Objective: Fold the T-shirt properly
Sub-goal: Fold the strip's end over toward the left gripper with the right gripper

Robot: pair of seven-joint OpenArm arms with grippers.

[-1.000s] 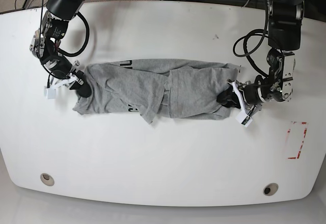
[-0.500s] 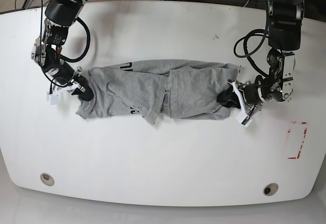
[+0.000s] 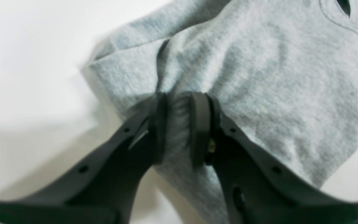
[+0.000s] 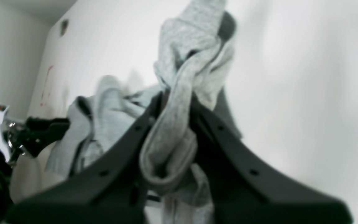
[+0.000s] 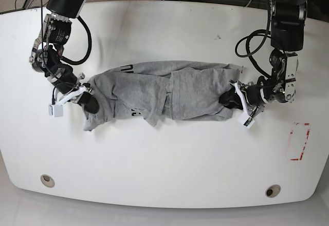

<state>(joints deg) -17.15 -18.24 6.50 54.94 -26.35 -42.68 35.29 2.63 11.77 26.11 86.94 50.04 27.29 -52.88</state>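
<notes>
Grey T-shirt (image 5: pixel 164 90) lies bunched across mid white table (image 5: pixel 164 159). Left gripper (image 3: pixel 179 124) pinches 1 end's fold; right gripper (image 4: pixel 176 102) clamps the opposite end's bunched cloth.

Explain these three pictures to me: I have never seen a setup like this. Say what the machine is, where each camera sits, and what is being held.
This is a robot with two arms at a white table. One picture looks down from above; the other two come from cameras on the wrists, looking along the jaws. A grey T-shirt, crumpled into a long band, lies on the table. The right gripper pinches a bunch of cloth at one end, seen close up in its wrist view. The left gripper pinches the other end.
</notes>
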